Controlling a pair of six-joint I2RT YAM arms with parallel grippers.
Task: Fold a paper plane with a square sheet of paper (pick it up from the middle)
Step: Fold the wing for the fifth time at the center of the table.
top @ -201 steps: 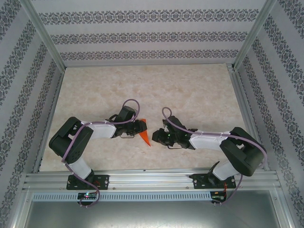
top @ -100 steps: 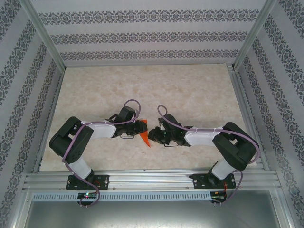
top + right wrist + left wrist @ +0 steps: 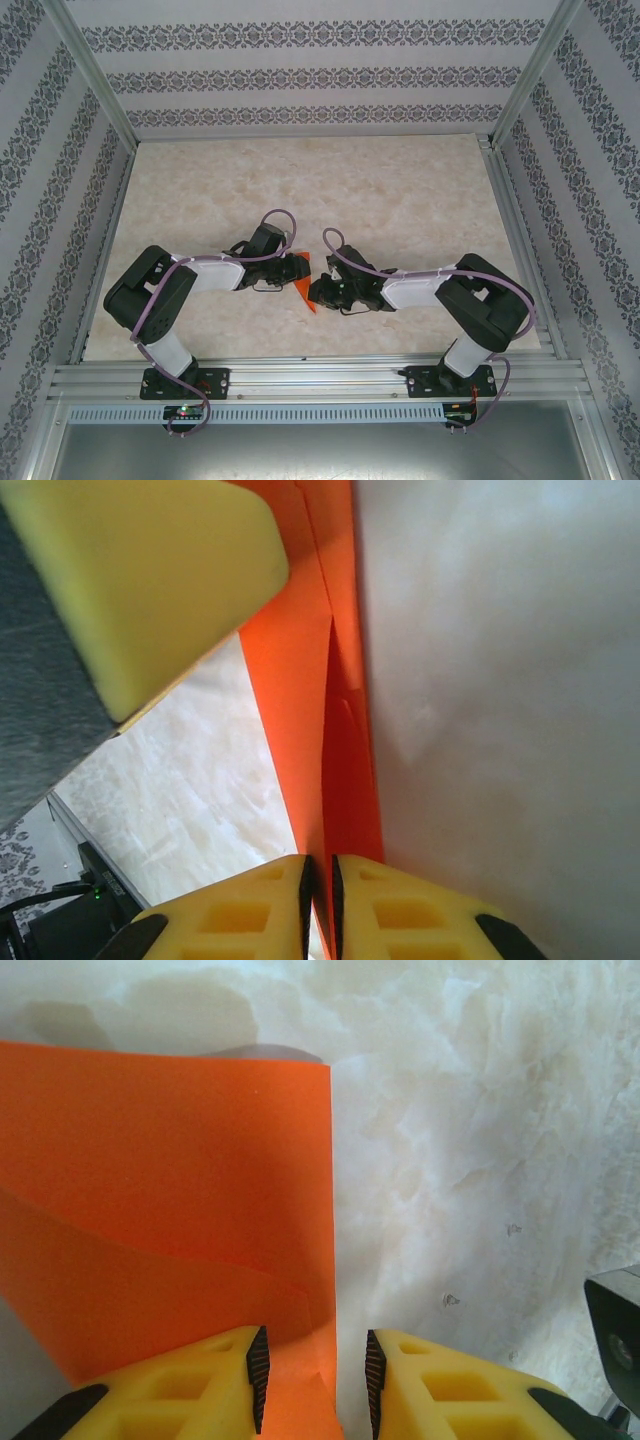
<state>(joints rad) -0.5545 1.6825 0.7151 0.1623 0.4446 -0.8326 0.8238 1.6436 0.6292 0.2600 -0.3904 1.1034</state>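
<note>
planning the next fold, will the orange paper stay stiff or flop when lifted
Likely floppy: the orange paper looks thin, with soft creases. Probably light too. The right gripper pinches just one edge, so the rest may sag.

Paper (image 3: 160,1180) plain orange-red; left claw (image 3: 315,1380), right claw (image 3: 318,885) yellow; table (image 3: 400,190) beige marbled; walls (image 3: 300,80) w/ grey floral stripes.

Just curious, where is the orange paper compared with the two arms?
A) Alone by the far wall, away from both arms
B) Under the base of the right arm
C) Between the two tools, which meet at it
C: in the top view the left tool and the right tool sit tip to tip at the folded orange paper, over the table.
</note>
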